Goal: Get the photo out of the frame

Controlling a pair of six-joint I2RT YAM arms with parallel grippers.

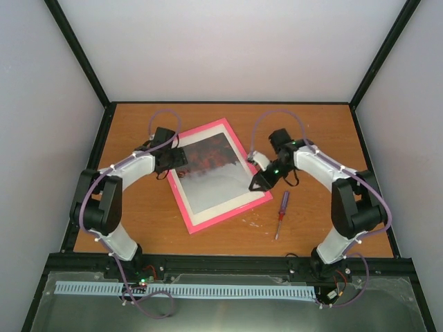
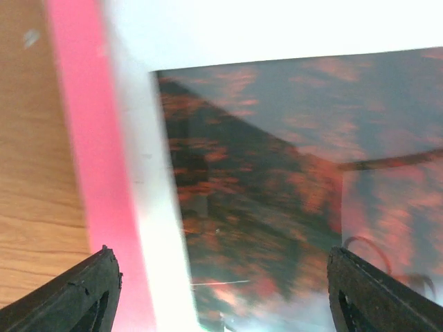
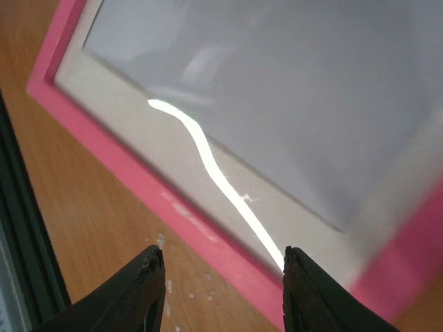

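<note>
**Photo not yet out; both grippers empty**

The frame point(image 1: 228, 216) lies flat and face up on the table point(image 1: 311, 124), skewed to its edges. The photo point(image 1: 211, 173) sits inside it under the mat point(image 3: 159, 159), dark end far, pale end near.

The left gripper point(image 1: 178, 159) hovers low over the frame's left edge at the dark end. Its jaws are wide and hold nothing, and its 2 fingers point(image 2: 76, 297) straddle the border and mat.

The right gripper point(image 1: 255, 185) hangs at the right edge near the pale end, jaws partly apart and empty.

Judgement: with the frame face up, its back is out of reach. Both arms appear placed to turn it over. The screwdriver point(image 1: 281, 211) lies beside it.
</note>
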